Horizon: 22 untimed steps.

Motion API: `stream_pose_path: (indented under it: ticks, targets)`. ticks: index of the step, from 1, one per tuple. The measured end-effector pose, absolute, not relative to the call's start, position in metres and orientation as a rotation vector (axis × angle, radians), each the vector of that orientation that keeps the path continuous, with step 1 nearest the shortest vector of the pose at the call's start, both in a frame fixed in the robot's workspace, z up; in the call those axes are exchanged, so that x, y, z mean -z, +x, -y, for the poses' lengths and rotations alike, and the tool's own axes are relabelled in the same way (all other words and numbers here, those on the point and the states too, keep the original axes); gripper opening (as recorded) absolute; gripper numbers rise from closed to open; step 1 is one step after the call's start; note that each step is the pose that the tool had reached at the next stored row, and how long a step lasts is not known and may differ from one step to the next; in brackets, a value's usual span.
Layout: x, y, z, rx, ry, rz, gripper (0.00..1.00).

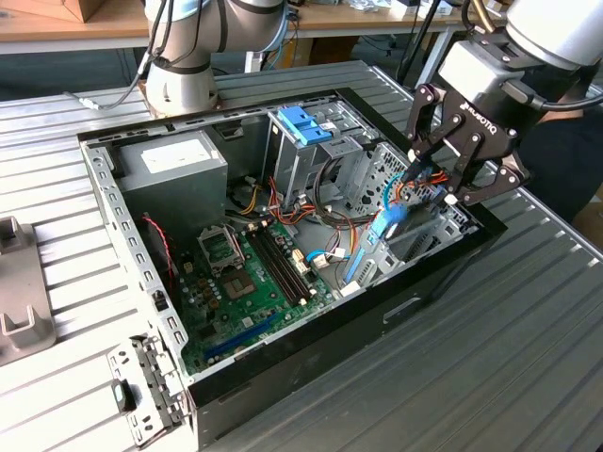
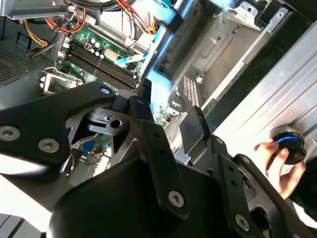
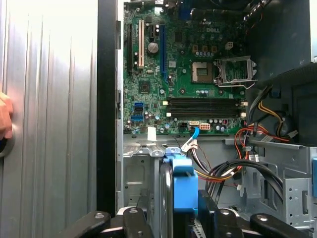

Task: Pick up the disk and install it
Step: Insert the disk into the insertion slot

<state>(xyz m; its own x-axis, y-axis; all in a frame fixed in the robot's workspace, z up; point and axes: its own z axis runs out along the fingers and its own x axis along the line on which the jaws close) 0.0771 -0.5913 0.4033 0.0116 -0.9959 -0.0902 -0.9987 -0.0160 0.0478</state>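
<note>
The disk [image 1: 384,235] stands on its edge inside the open computer case [image 1: 311,358], tilted. Its long side slopes down toward the green board [image 1: 250,282]. The black gripper [image 1: 435,184] is open above the disk's top end, with its fingers clear of the blue frame. A person's hand [image 2: 280,166] rests on the metal table [image 1: 528,330] beside the case.

— Colours? The disk [image 1: 384,229] is light blue framed, the gripper [image 1: 450,174] black.
— The motherboard [image 3: 188,74] is green; the table [image 1: 528,330] is ribbed grey metal.
</note>
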Motion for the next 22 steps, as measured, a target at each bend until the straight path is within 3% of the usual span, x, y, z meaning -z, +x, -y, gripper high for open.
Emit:
stream_pose_path:
  ticks: [10, 17, 22]
  targets:
    - [-0.405, 0.077, 0.59, -0.168, -2.205, -2.175, 0.49]
    - [-0.392, 0.09, 0.587, -0.182, -2.208, -2.178, 0.12]
    - [-0.379, 0.102, 0.587, -0.185, -2.209, -2.18, 0.1]
